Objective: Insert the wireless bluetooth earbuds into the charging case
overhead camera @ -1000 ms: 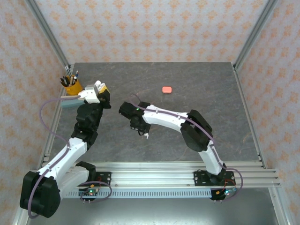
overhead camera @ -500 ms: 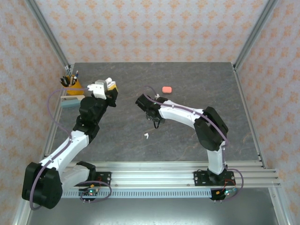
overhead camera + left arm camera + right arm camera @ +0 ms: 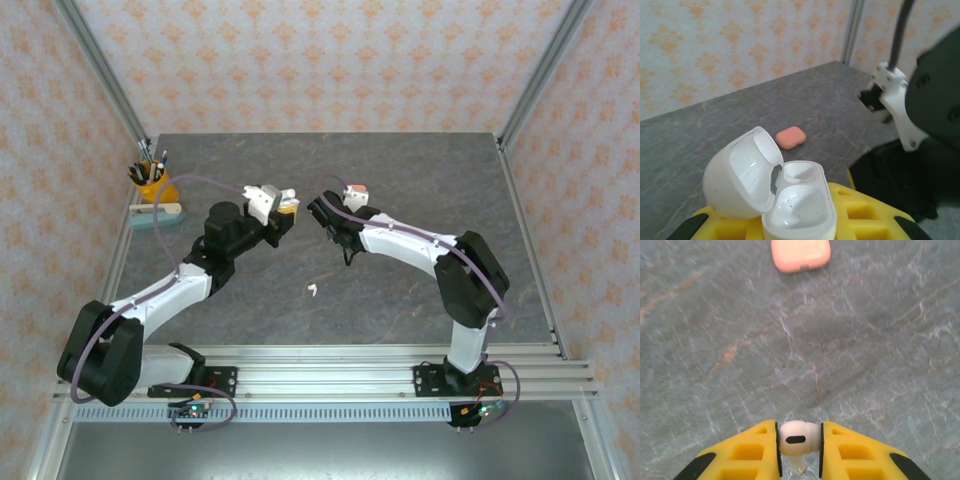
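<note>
The left arm [image 3: 165, 292] is stretched from its base at the near left toward the middle of the table [image 3: 420, 170], with the forearm kept well above the surface and the wrist turned to the right. The white charging case [image 3: 797, 205] is pinched by the left gripper [image 3: 283, 208] between its yellow fingers [image 3: 865, 210]; the lid is hinged open to the left and the wells are seen bare. The right arm [image 3: 420, 243] is raised from its base at the near right, bent sharply at the elbow and reached leftward, so that the right gripper [image 3: 799, 442] is held pointing mostly down at the table, near the left one but apart. A white earbud [image 3: 798, 436] is clamped between the right gripper's yellow pads, with the bulb set forward and the stem running back between them. A second white earbud [image 3: 312, 291] is seen lying on the table, nearer than both grippers. A closed coral-pink case [image 3: 800, 254] is seen on the table just beyond the right gripper. A yellow pen cup [image 3: 150, 185] is placed at the far left edge.
</note>
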Controlling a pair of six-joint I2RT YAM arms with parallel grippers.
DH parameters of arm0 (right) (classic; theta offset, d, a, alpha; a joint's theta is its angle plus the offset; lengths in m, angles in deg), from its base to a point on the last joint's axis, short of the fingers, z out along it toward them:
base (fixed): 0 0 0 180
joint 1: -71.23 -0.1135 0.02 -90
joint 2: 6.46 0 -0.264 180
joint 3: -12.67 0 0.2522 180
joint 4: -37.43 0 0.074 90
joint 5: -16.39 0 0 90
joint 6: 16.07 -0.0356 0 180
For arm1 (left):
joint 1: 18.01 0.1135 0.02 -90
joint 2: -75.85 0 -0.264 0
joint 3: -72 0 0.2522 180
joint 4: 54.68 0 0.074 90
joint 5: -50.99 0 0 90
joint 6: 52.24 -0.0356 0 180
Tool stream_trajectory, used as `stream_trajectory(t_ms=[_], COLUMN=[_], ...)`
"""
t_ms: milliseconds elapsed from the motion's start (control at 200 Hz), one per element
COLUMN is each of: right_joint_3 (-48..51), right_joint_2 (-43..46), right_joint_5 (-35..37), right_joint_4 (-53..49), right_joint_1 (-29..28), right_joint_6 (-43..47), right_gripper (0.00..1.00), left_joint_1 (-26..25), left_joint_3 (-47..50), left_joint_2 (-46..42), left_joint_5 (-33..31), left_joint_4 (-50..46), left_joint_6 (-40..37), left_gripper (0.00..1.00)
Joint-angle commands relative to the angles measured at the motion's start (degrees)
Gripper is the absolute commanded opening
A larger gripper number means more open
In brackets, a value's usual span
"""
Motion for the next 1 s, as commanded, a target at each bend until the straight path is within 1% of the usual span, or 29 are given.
stream_trajectory(t_ms=[0,225,435,591,711,886,996], right_joint_3=[-1.6,-2.2,0.4,1.5,1.1,-0.7,-1.5], right_joint_2=[4.0,9.7,18.1,23.8,27.4,30.9,32.4], right_joint_5=[3.5,3.3,-0.8,-4.6,-7.7,-12.4,-16.0], right_joint_4=[3.6,5.2,9.4,13.0,15.7,18.2,20.3], right_joint_1=[1.2,4.7,8.7,10.3,10.4,10.5,10.4], right_joint_6=[3.6,5.8,7.4,9.8,12.2,14.9,16.1], right_gripper=[0.21,0.22,0.22,0.22,0.22,0.22,0.22], left_joint_1=[-0.8,-2.3,-4.2,-6.3,-8.1,-10.3,-11.2], left_joint_3=[-3.3,-6.1,-8.0,-10.5,-13.8,-17.8,-20.1], left_joint_2=[1.9,5.0,6.4,7.9,10.0,12.8,14.1], left_joint_5=[2.4,3.8,4.4,1.2,-1.0,-4.0,-4.3], left_joint_4=[2.2,4.3,7.3,11.4,14.5,18.9,20.6], left_joint_6=[-2.6,-1.4,-1.4,-1.8,-2.2,-2.6,-2.7], left_gripper=[0.0,0.0,0.0,0.0,0.0,0.0,0.0])
